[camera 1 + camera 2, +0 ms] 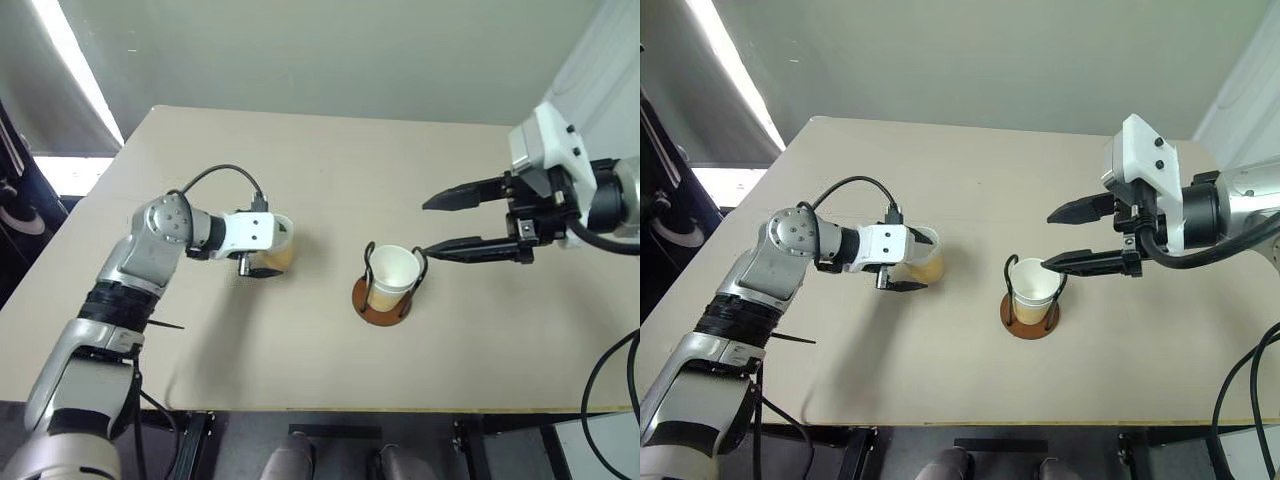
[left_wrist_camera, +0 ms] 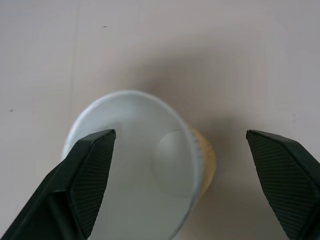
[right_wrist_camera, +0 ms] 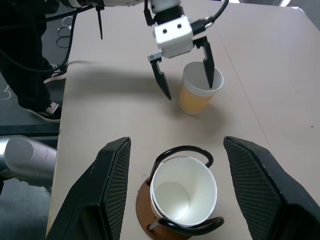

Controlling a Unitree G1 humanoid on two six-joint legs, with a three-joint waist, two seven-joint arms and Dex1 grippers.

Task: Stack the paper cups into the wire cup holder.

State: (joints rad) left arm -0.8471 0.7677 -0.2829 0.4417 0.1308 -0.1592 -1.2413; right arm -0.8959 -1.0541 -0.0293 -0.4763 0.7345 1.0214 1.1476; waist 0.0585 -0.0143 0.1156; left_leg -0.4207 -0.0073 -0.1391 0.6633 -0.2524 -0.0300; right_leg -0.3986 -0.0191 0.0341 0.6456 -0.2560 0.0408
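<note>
**Loose cup straddled at the rim, one cup already racked**

Nearest the robot stands the wire cup holder [image 3: 177, 200], a round reddish-brown wooden disc with two black wire loops. A tapered tan-orange paper cup with a white inside [image 3: 184, 197] is seated upright in it, and that cup looks empty.

The right gripper [image 1: 448, 222] hovers just beside and above the holder, its two black fingers apart and holding nothing.

Farther out on the beige table [image 1: 330, 160], a second tan-orange paper cup [image 3: 200, 90] stands alone, well apart from the holder; its white inside also looks empty.

The left gripper [image 3: 186, 69] has its fingers spread, one finger dipping inside the rim and the other outside the wall, not yet closed on it.

The light cup could tip or skid if a finger nudges the rim before closing. A hard squeeze on one wall could crumple it. It could then jam when nested into the racked cup.
</note>
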